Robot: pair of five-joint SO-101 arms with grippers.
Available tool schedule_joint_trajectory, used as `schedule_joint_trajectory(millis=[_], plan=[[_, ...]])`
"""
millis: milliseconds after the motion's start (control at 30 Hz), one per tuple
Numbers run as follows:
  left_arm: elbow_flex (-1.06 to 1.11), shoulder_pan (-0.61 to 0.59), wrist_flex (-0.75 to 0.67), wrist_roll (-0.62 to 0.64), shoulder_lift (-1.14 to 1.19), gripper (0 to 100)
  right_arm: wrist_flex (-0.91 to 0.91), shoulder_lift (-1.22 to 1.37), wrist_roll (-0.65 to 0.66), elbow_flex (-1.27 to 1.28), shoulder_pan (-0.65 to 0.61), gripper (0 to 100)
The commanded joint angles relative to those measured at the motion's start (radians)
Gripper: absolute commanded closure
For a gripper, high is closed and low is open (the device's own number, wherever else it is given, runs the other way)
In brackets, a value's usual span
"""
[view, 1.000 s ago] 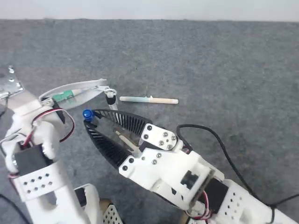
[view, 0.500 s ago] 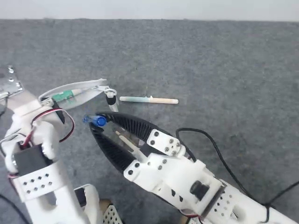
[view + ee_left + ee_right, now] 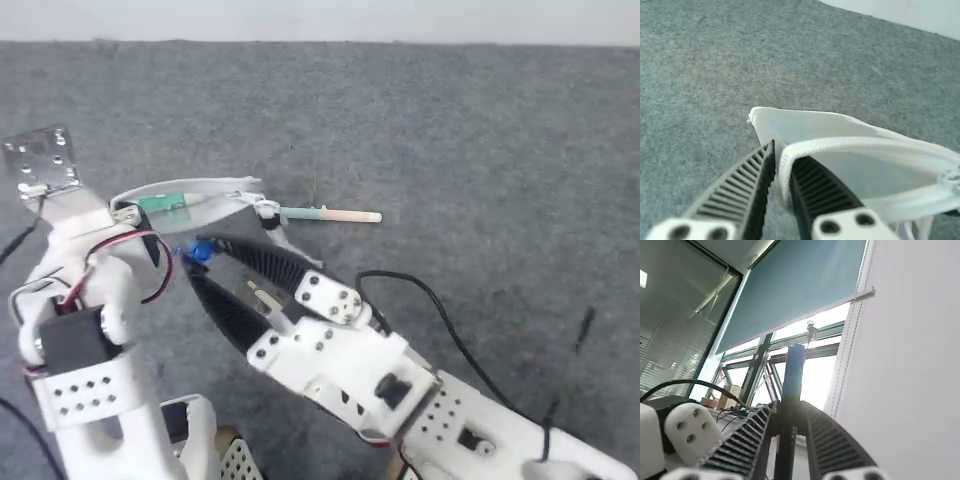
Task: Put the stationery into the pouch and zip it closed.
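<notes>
Within the last second the left arm had swung over and carried the pouch (image 3: 205, 198) with it toward the right. The pouch's zip end now reached the near tip of the pale pen (image 3: 335, 214) lying on the bench (image 3: 480, 150), where before a small gap lay between them. The right arm had twisted and drawn in a little. Its blue pen (image 3: 200, 250) had come back from its farthest push and sat just below the pouch's lower edge.

The left pincer (image 3: 780, 155) was pressed together on the pouch's white rim, holding it lifted with the mouth gaping. The right pincer (image 3: 197, 258) pinched the blue pen between its black fingers, near the pen's middle as the right wrist view showed it. The pen's tip pointed at the pouch but was not inside it.

The far edge of the bench met a pale wall. The far part of the right half and the far strip of grey felt lay open, and the two arms crowded the near side.

I counted two arms, two pincers, one pouch and one green item (image 3: 163, 206) already inside it. There were two pens, one held and one on the felt.
</notes>
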Motion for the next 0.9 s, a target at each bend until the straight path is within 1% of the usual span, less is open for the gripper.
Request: schedule_joint_trajectory(millis=[0, 133, 233, 433, 533, 733, 800, 867], plan=[[-0.07, 0.009, -0.002, -0.009, 0.003, 99, -0.099, 0.087, 0.014, -0.014, 0.025, 99.2], [-0.054, 0.009, 0.0, -0.009, 0.0, 99, -0.163, 0.177, 0.018, -0.018, 0.027, 99.2], [-0.036, 0.009, -0.006, -0.011, 0.0, 99, -0.225, 0.232, 0.015, -0.023, 0.059, 99.2], [-0.031, 0.008, -0.011, -0.011, 0.0, 99, -0.243, 0.346, 0.012, -0.089, 0.12, 99.2], [-0.03, 0.008, -0.011, -0.011, 0.002, 99, -0.246, 0.4, 0.012, -0.112, 0.13, 99.2], [-0.018, 0.008, -0.012, -0.011, -0.002, 99, -0.42, 0.446, 0.021, -0.11, 0.147, 99.2], [-0.008, 0.008, -0.02, -0.012, -0.002, 99, -0.427, 0.455, 0.02, -0.115, 0.163, 99.2], [-0.004, 0.008, -0.025, -0.012, -0.002, 99, -0.398, 0.467, 0.014, -0.118, 0.166, 99.2]])
